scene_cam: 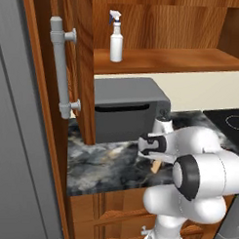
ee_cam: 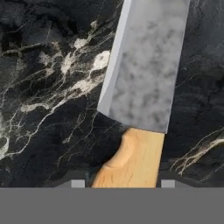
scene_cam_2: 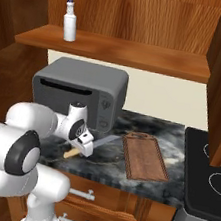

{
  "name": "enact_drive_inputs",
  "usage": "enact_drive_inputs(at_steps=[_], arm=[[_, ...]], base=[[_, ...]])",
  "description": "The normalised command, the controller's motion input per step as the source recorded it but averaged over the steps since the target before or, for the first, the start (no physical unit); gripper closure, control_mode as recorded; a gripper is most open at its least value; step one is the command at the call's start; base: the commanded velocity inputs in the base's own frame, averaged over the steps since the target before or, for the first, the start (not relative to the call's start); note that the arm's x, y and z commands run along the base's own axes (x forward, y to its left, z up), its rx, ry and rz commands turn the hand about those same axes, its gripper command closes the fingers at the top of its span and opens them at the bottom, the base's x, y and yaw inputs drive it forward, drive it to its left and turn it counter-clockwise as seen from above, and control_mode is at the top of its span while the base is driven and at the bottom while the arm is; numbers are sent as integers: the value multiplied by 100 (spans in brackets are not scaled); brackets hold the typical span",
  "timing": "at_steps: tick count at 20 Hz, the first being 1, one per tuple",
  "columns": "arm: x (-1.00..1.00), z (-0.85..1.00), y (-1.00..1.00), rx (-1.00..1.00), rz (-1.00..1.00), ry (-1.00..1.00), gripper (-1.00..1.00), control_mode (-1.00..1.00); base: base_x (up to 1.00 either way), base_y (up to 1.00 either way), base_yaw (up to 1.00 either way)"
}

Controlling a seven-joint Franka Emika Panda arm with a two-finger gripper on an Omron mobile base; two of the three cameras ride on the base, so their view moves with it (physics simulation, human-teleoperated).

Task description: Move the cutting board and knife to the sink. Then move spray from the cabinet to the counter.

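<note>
- A grey toaster oven [scene_cam_2: 79, 95] stands on the counter [scene_cam: 105, 162] at about 11 o'clock from the gripper [scene_cam_2: 78, 148], close behind the arm; it hides the counter's back strip.
- The cutting board [scene_cam_2: 144, 157] lies flat at 3 o'clock from the gripper in the right base view, apart from the knife's blade tip; a black stovetop [scene_cam_2: 209, 173] sits past it.
- The knife [ee_cam: 140, 100] lies flat on the dark veined marble, blade pointing to 12 o'clock in the hand view, handle between the finger tips.
- The jaws stand part-way apart on either side of the handle; whether they press it I cannot tell.
- The spray [scene_cam: 116, 37] stands upright on the open cabinet [scene_cam: 157, 59] shelf, at 12 o'clock above the oven.
- Wooden drawers run below the worktop.
</note>
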Motion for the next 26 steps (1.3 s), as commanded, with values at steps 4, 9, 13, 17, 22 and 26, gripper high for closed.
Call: enact_drive_inputs(at_steps=[4,9,13,17,22,26], arm=[[-3,94,-23,0,0,-9,100,-100],[-4,100,-25,0,0,-1,100,-100],[-33,100,-35,0,0,0,100,-100],[-35,100,-7,-3,0,0,100,-100],[-48,100,0,-7,0,0,100,-100],[-66,98,0,-9,0,0,100,-100]], base=[[0,0,0],[0,0,0],[0,0,0],[0,0,0],[0,0,0],[0,0,0]])
